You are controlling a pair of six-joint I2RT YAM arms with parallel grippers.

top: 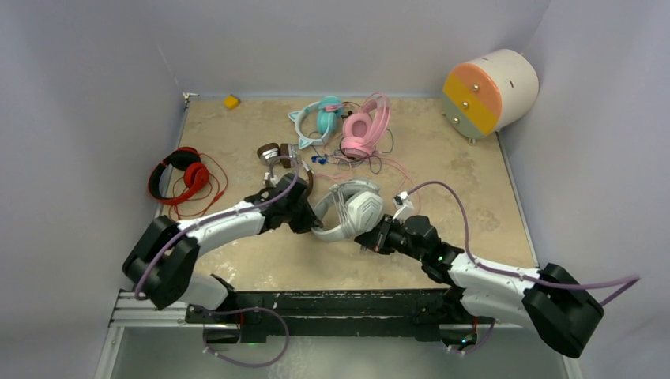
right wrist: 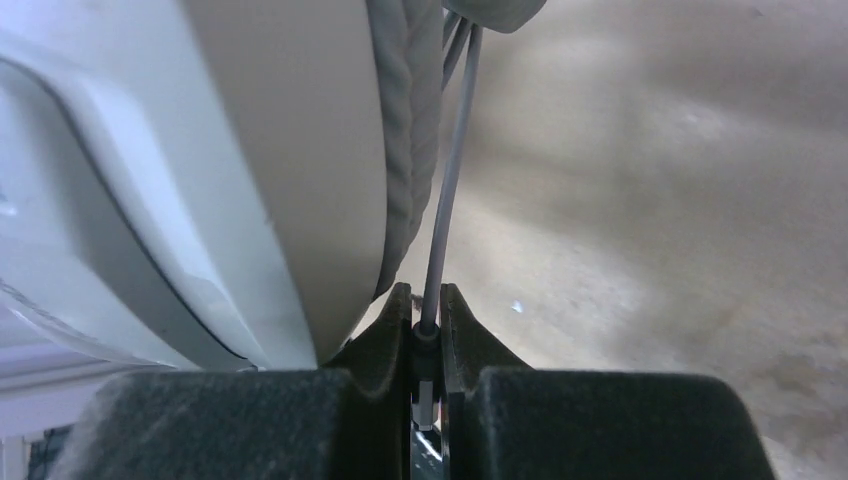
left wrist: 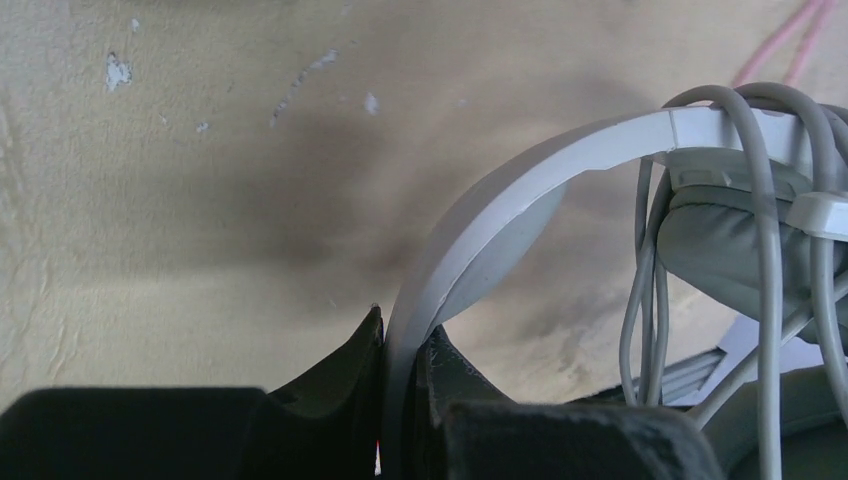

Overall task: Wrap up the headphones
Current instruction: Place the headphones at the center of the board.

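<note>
At mid-table, holds the grey-white headphones [top: 349,207] by the headband [left wrist: 520,185] in the left gripper [left wrist: 402,328], pinches their cable end [right wrist: 441,215] in the right gripper [right wrist: 427,297]. Looks nearly wound: several loops over the band, tail untucked; pink pair [top: 365,126] unwrapped.

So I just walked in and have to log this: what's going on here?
Both arms are working on the grey-white headphones mid-table. The left tool is shut on the headband; the right tool pinches the grey cable, which already loops over the band. The pink pair and red pair lie untouched.
</note>
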